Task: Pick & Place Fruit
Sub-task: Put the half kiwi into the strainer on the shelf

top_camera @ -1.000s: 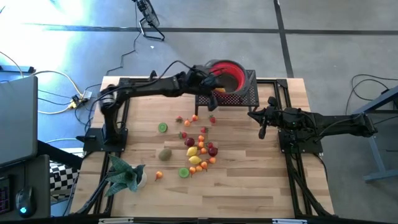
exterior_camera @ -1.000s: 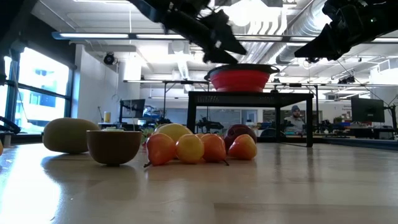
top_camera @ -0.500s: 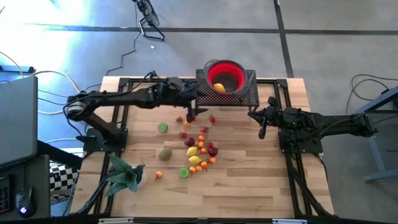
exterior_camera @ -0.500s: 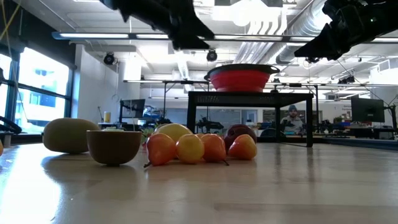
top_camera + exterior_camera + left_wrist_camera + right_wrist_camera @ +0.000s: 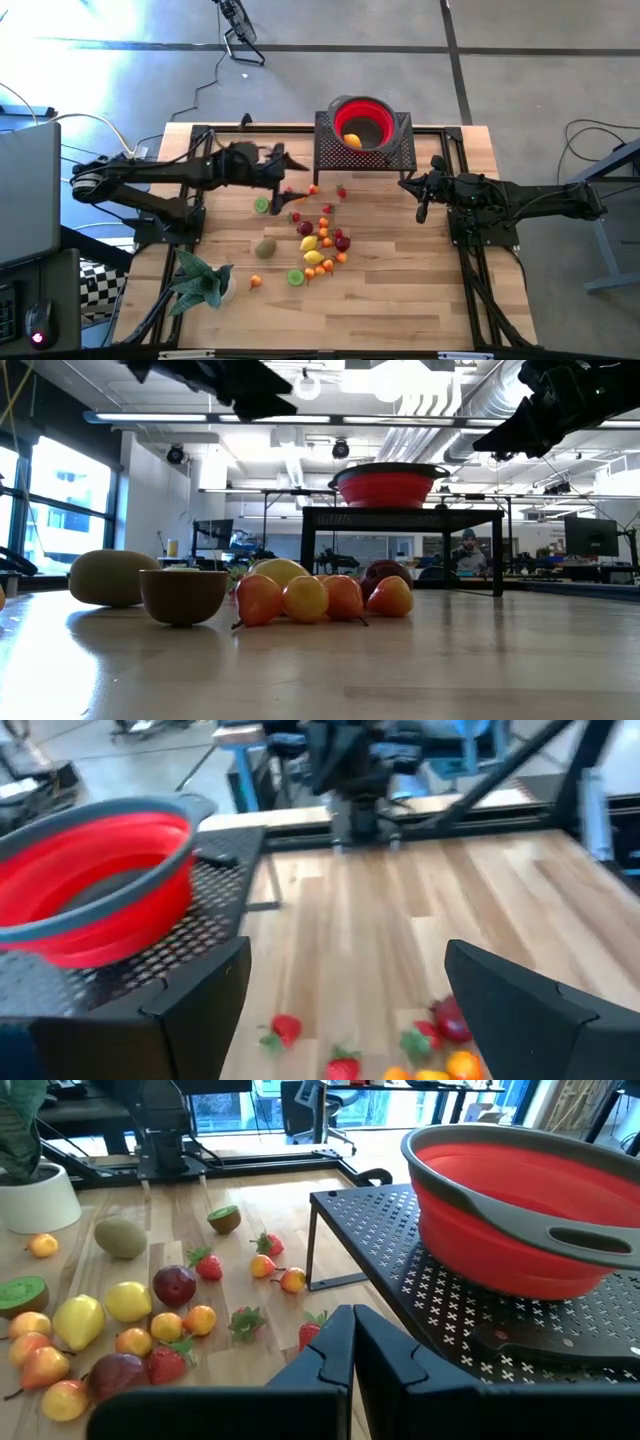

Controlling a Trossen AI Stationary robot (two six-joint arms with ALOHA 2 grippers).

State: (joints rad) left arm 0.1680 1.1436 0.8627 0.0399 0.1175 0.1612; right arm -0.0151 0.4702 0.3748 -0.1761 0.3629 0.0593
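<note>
With my left gripper [image 5: 283, 166] spread wide and empty above the scattered small toy fruit [image 5: 318, 240], I judge another pick comes next: descend onto one piece. My right gripper [image 5: 421, 196] waits clenched beside the red collapsible bowl [image 5: 361, 122].

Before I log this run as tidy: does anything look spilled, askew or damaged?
Nothing stands out as damaged. The fruit lies loose on the table, as the task expects. The red bowl sits level on its black stand with one yellow fruit inside. The potted plant stands upright.
</note>
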